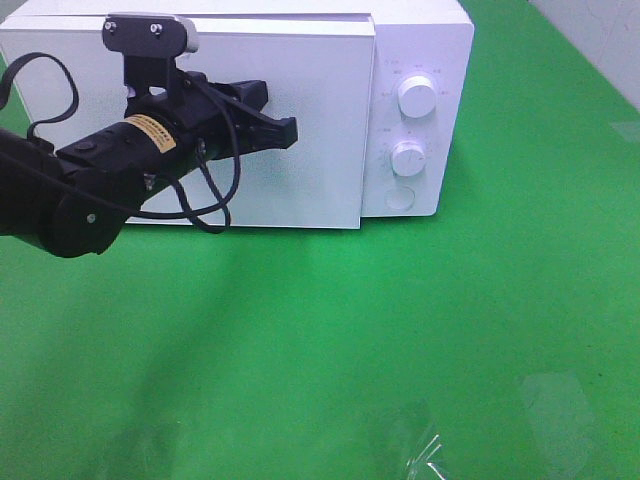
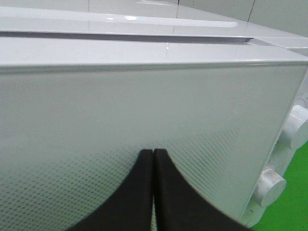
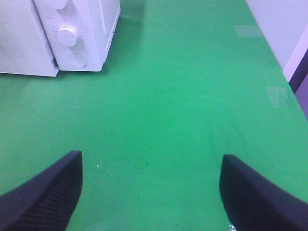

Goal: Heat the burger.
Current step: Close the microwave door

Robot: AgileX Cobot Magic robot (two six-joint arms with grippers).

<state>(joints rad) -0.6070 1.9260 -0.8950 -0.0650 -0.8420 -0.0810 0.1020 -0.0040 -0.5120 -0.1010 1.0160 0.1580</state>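
Left pincer (image 1: 288, 130) closed, empty, tips together right at the microwave door (image 1: 300, 70). Right pincer (image 3: 151, 161) wide open, idle over the green tabletop (image 3: 183, 86). Burger not visible anywhere; likely inside, can't confirm. Plan: press square on the door panel with steady force until it seats. Next go for the lower knob (image 1: 408, 158) without shoving the microwave.

Bright green tabletop (image 1: 420, 330), smooth, slightly glossy, fills most of the bg. Pale glare patches (image 1: 555, 400) near front edge, right side; a fainter one by the far right edge. Dim soft shadow (image 1: 150, 370) over left-front area. Whitish wall (image 1: 600, 40) behind far right corner; left wrist view shows panel seams in it. Dark purplish strip (image 3: 302, 77) past right edge, can't tell what. Light soft & even.
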